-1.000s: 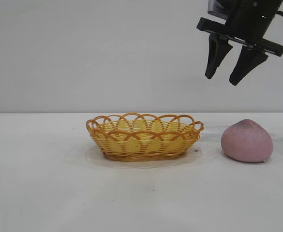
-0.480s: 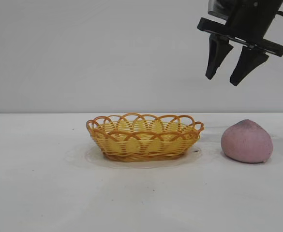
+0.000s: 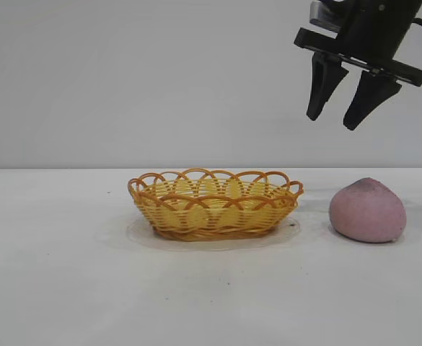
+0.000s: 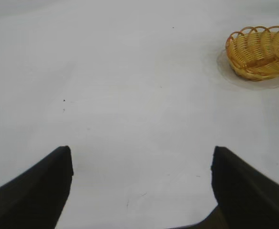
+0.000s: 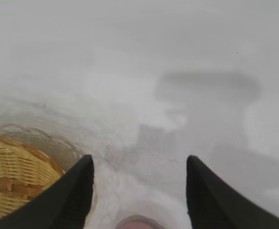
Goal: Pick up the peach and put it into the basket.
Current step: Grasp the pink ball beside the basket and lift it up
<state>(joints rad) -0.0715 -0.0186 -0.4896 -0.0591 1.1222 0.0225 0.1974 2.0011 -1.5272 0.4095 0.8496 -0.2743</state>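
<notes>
Table (image 3: 52, 288) first: white and bare around the yellow woven basket (image 3: 216, 204), which sits near its middle. Right gripper (image 3: 340, 122) hangs high above the gap between basket and peach (image 3: 368, 210), fingers spread and holding nothing. Left gripper (image 4: 141, 157) shows only in its own wrist view, jaws wide apart, off to the side. The peach rests on the table just right of the basket; it looks matte, probably light and grippy, best pinched across its broad middle below the point

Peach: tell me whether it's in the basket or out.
Out. The peach sits on the table beside the basket, apart from it, below the open right gripper.
</notes>
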